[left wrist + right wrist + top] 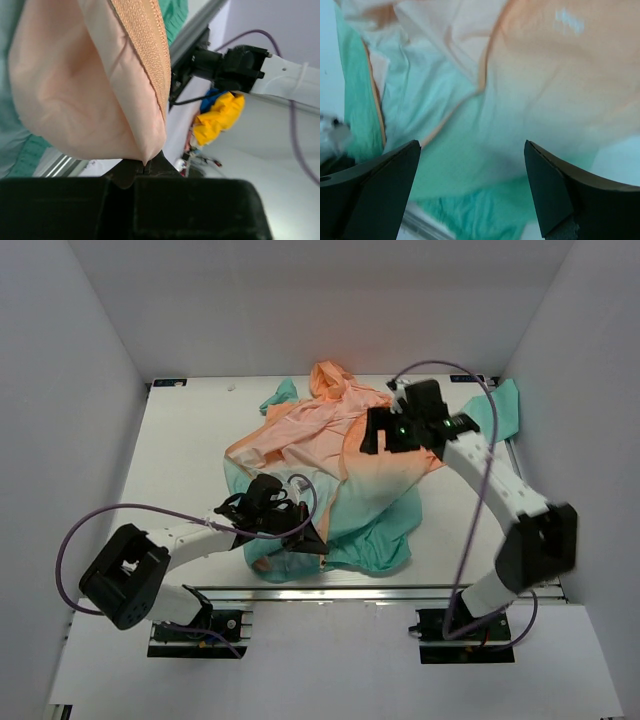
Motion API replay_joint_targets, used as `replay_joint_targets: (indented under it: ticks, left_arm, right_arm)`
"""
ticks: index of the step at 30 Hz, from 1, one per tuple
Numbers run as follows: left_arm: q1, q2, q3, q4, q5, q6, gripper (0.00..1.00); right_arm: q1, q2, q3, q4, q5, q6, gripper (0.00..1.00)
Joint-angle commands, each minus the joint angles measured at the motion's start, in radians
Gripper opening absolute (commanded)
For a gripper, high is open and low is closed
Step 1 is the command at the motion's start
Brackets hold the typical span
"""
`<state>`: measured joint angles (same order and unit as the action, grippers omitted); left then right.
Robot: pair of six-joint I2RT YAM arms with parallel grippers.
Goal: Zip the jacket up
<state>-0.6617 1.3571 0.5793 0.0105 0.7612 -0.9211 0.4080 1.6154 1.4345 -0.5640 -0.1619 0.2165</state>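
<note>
Mark (pixel 568 20) on jacket (pixel 485 125), blurred.

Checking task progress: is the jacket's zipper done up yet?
Not done up where held: the left pincer pinches one orange zipper tape of the jacket alone, no mating half beside it. Farther up, cannot tell.

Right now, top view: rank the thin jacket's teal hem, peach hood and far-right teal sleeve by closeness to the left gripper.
1. Teal hem, near edge, at the left gripper.
2. Peach hood, far centre.
3. Teal sleeve, far right.
</note>
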Motion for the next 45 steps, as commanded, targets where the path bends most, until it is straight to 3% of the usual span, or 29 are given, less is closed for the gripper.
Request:
replay_joint_targets:
  ticks: [1, 4, 10, 17, 20, 21, 23, 25, 29, 35, 37, 38, 40, 41, 42, 45]
  left_arm:
    - [0.013, 0.020, 0.005, 0.082, 0.124, -0.021, 0.00]
    - [0.017, 0.002, -0.015, 0.088, 0.135, -0.030, 0.00]
    - [0.034, -0.070, -0.015, 0.003, 0.080, 0.002, 0.00]
    - [0.034, -0.084, -0.042, 0.011, 0.046, 0.002, 0.00]
    - [0.034, -0.084, -0.058, 0.028, 0.030, -0.004, 0.00]
    - [0.034, -0.085, -0.062, 0.031, 0.029, -0.005, 0.00]
    - [0.034, -0.090, -0.073, 0.049, 0.026, -0.013, 0.00]
    - [0.036, -0.096, -0.075, 0.039, 0.013, -0.012, 0.00]
    - [0.037, -0.101, -0.085, -0.006, 0.003, 0.008, 0.00]
    - [0.040, -0.081, -0.088, -0.251, -0.075, 0.080, 0.01]
    - [0.040, -0.085, -0.096, -0.303, -0.108, 0.094, 0.14]
    - [0.040, -0.095, -0.101, -0.337, -0.112, 0.094, 0.33]
    - [0.040, -0.102, -0.093, -0.380, -0.128, 0.113, 0.62]
    - [0.040, -0.107, -0.084, -0.435, -0.140, 0.120, 0.71]
    - [0.040, -0.118, -0.073, -0.464, -0.155, 0.129, 0.73]
    - [0.042, -0.136, -0.006, -0.549, -0.212, 0.162, 0.80]
  right_arm:
    - [0.003, -0.184, -0.299, -0.010, 0.038, 0.119, 0.89]
    - [0.006, -0.337, -0.553, -0.016, 0.021, 0.224, 0.89]
    - [0.066, -0.488, -0.675, -0.125, 0.024, 0.248, 0.89]
    - [0.089, -0.442, -0.847, 0.016, 0.032, 0.340, 0.89]
    - [0.089, -0.390, -0.859, 0.032, 0.045, 0.354, 0.64]
    - [0.089, -0.385, -0.874, 0.033, 0.065, 0.360, 0.49]
    - [0.089, -0.393, -0.887, 0.035, 0.102, 0.368, 0.31]
    - [0.086, -0.423, -0.875, 0.010, 0.217, 0.383, 0.00]
    - [-0.003, -0.440, -0.751, -0.111, 0.471, 0.362, 0.00]
    - [-0.306, -0.482, -0.729, -0.149, 0.463, 0.285, 0.00]
    - [-0.346, -0.505, -0.734, -0.129, 0.398, 0.268, 0.00]
    - [-0.362, -0.502, -0.729, -0.132, 0.394, 0.265, 0.00]
    - [-0.377, -0.462, -0.711, -0.206, 0.421, 0.285, 0.06]
    - [-0.377, -0.457, -0.711, -0.214, 0.406, 0.276, 0.11]
    - [-0.377, -0.463, -0.715, -0.211, 0.359, 0.264, 0.33]
    - [-0.377, -0.503, -0.676, -0.215, 0.318, 0.224, 0.65]
